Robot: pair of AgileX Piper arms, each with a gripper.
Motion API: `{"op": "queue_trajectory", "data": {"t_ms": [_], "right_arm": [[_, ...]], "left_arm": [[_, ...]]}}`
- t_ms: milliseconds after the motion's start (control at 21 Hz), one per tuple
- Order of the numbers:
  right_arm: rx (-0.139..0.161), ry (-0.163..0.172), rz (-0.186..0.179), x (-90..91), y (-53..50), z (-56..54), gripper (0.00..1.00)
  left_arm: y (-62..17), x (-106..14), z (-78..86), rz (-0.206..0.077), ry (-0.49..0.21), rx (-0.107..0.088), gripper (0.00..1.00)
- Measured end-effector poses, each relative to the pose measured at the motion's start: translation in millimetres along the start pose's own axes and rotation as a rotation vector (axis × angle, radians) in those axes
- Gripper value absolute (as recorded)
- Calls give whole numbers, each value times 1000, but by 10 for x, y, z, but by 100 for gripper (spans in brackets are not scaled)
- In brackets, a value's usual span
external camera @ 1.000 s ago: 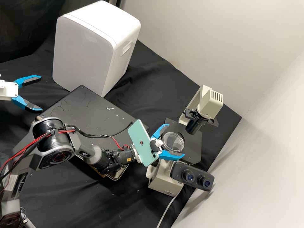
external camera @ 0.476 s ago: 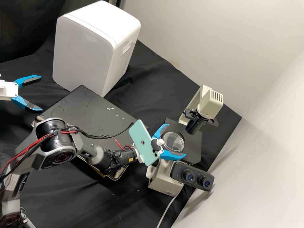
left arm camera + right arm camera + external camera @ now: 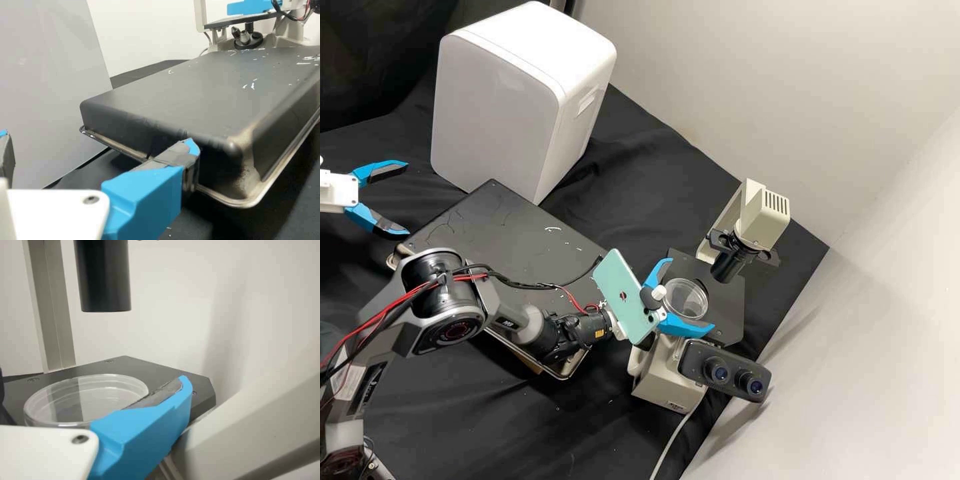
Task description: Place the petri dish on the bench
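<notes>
Under everything lies the black bench [image 3: 640,180]. Right of centre in the frame, the petri dish [image 3: 685,298] rests on the microscope stage [image 3: 728,313], between the spread fingers of the right gripper [image 3: 688,296], probably placed so to clamp its rim. At the left edge, the left gripper [image 3: 401,196] is open too.

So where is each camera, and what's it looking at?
High: above the bench, looking down at the microscope; both arms show, left hand and right hand.
Left wrist: on the left arm, facing the tray; its blue fingers show.
Right wrist: on the right arm, facing the dish; one blue finger shows.
Shared: high and right wrist both see the dish.
</notes>
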Motion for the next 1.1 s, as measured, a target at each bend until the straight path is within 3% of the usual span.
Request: {"op": "queue_trajectory", "data": {"t_ms": [238,286,1096], "right_arm": [[-15,-6,-5,3,-11,13,100],[-15,-10,-8,7,-23,28,0],[-13,-8,-14,9,-33,31,0]], "left_arm": [[0,0,0,0,0,0,100],[0,0,0,0,0,0,100],[0,0,0,0,0,0,100]]}}
